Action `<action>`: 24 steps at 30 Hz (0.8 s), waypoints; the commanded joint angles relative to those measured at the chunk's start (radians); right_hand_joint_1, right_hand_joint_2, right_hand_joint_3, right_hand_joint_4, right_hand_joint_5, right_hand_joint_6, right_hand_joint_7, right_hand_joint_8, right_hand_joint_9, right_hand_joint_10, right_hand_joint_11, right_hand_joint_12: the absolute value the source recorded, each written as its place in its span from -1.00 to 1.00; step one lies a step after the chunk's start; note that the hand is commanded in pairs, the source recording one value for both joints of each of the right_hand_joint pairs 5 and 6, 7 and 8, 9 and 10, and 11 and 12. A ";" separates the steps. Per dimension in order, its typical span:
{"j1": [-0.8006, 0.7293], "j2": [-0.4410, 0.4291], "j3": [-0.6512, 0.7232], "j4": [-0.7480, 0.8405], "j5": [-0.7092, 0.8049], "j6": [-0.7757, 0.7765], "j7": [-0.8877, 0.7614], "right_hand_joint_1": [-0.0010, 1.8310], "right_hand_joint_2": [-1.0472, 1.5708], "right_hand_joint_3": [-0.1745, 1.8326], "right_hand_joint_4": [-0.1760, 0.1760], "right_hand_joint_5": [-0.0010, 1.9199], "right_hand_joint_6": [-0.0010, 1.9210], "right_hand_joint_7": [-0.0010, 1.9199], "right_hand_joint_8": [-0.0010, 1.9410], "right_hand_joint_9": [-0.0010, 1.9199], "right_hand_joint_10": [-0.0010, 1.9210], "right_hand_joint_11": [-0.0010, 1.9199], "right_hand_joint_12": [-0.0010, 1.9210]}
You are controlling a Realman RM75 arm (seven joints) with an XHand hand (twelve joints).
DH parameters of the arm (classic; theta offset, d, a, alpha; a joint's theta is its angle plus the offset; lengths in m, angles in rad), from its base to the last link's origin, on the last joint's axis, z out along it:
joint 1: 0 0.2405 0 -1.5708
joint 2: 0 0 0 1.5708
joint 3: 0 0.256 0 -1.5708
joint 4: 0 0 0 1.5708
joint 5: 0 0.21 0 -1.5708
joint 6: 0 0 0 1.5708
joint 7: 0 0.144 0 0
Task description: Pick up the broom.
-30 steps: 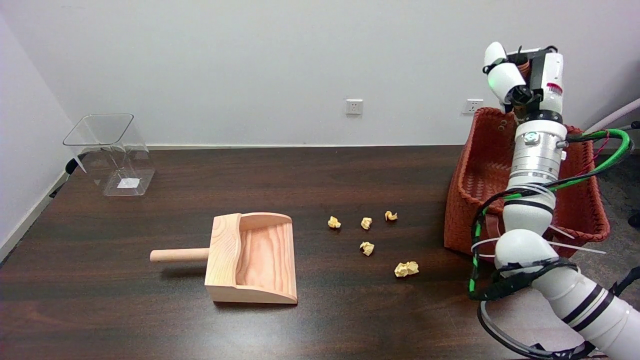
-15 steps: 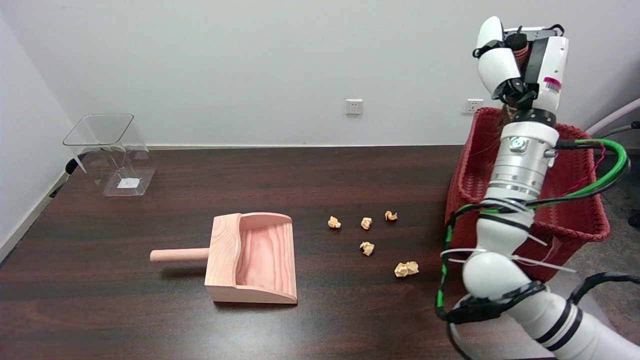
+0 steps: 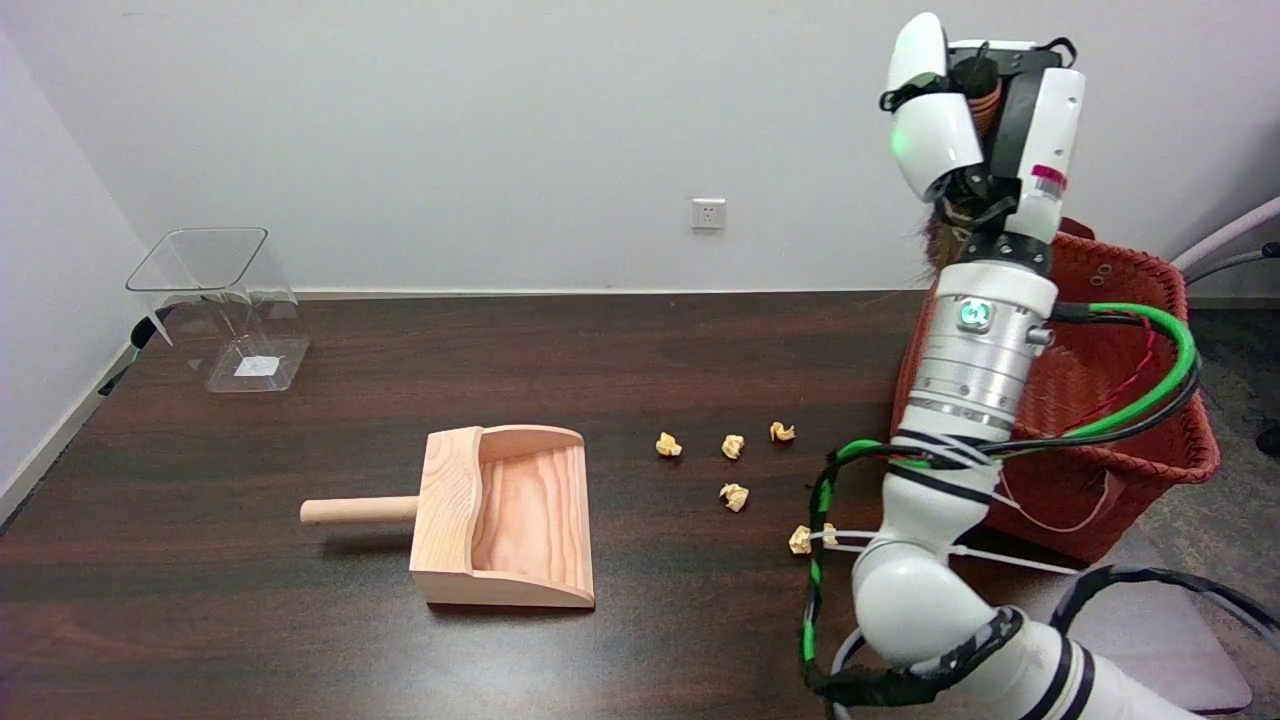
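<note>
Right hand (image 3: 975,110) raised high at the upper right, above the far-left corner of the basket (image 3: 1150,450), back of the hand toward the camera. Fingers curled around something brown and ribbed, seen only as a sliver between the white finger and the black palm. A dark bristly tuft pokes out below the hand, just left of the wrist. That is all that shows of the broom (image 3: 940,238): its shape and length are hidden behind hand and forearm. So the hand grips the broom, held up in the air over the basket's edge, clear of the table.

Forearm runs down and toward the camera, crossing in front of the basket's left wall. Green and black cables loop off it. The arm's lower end is cut off by the bottom edge.

One red woven basket, its left side partly hidden by the arm.

Paper balls on the dark table (image 3: 200,600): five. Three in a row (image 3: 733,446), one below them (image 3: 734,496), one larger (image 3: 800,540) half hidden behind the arm's cable.

One wooden dustpan (image 3: 505,515), handle pointing left, mid-table.

One clear bin (image 3: 222,305), far left corner.

Two wall sockets counted; the one (image 3: 708,213) at centre is plain to see.
</note>
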State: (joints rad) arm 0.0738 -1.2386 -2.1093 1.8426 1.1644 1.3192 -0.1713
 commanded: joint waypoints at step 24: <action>-0.079 -0.182 -0.202 -0.002 -0.045 0.035 0.003 -0.08 1.00 -0.36 0.00 1.00 1.00 1.00 0.98 1.00 1.00 1.00 1.00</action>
State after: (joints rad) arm 0.0505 -1.3602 -2.2571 1.8474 1.1075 1.3403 -0.1710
